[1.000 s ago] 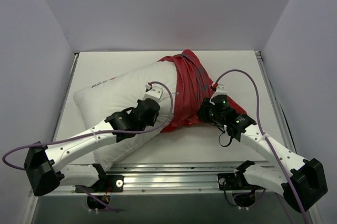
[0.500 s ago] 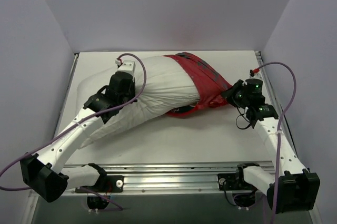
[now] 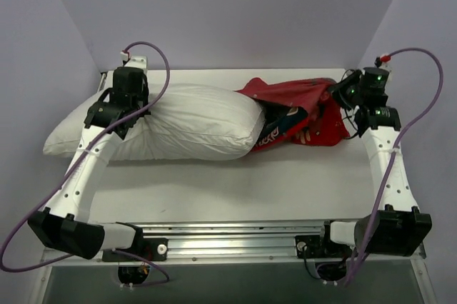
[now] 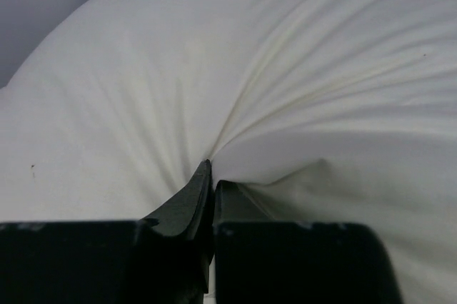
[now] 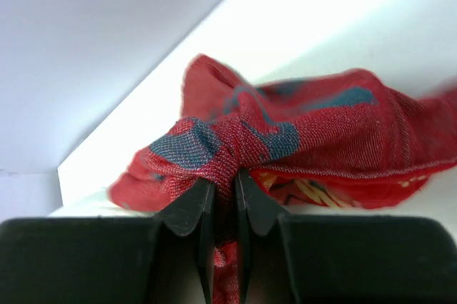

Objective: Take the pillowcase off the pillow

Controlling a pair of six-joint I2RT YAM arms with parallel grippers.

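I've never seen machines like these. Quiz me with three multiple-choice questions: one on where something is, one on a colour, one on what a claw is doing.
1. Seen from above, the red pillowcase lies: A at the pillow's right end; B at its left end; C under its middle.
2. The left claw pinches cloth that is: A red; B white; C grey.
3. The right claw is: A open; B shut on the pillow; C shut on the pillowcase.
1 A: red cloth bunched right of it. 2 B: white fabric fills its view. 3 C: red cloth pinched in it.
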